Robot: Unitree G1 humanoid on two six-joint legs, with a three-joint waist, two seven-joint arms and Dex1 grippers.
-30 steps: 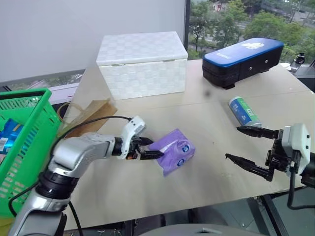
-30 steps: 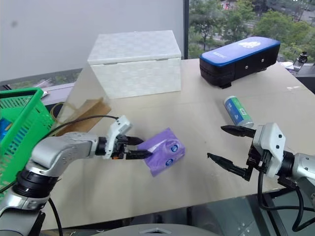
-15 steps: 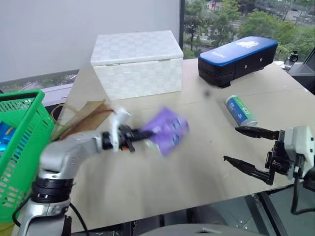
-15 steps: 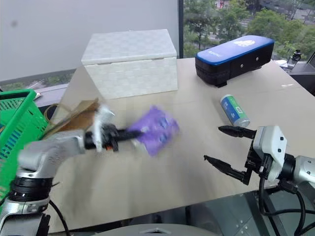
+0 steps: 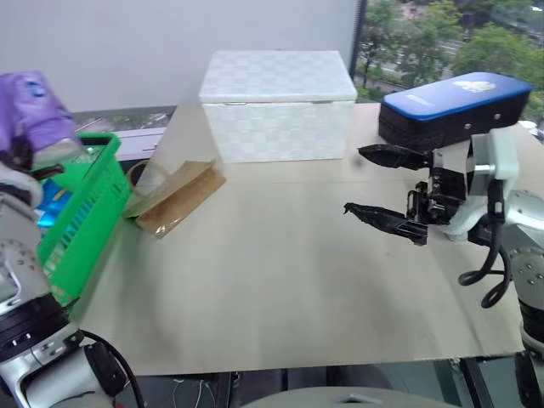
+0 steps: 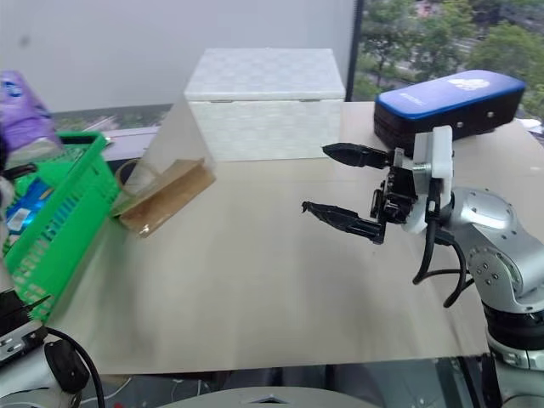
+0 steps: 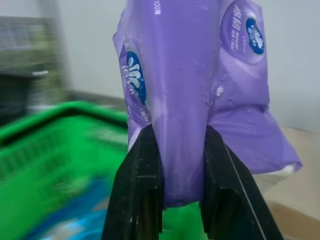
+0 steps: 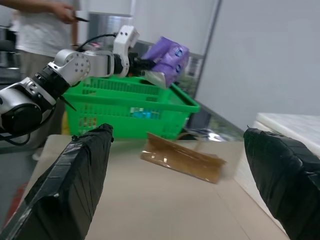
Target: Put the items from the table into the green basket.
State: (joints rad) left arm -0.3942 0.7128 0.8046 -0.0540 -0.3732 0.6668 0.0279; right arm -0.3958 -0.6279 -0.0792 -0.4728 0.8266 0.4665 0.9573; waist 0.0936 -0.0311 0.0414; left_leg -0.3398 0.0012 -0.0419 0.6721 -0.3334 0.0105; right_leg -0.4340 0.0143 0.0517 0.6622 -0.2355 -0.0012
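The left hand (image 7: pixel 170 190) pinches the purple packet (image 7: pixel 200 85) between its two black fingers, holding it up above the green basket (image 5: pixel 81 212), which stands off the worktop's (image 5: pixel 280 289) left edge at about 9 o'clock. A blue item (image 6: pixel 30 200) lies inside the basket. The right hand (image 5: pixel 387 187) hangs over the worktop at about 3 o'clock, fingers spread wide with nothing between them, pointing left. A brown paper bag (image 5: pixel 174 197) lies flat at about 10 o'clock, near the basket and well apart from the right hand. Behind it sit a white box (image 5: pixel 280 102) and a blue-topped case (image 5: pixel 450 102).
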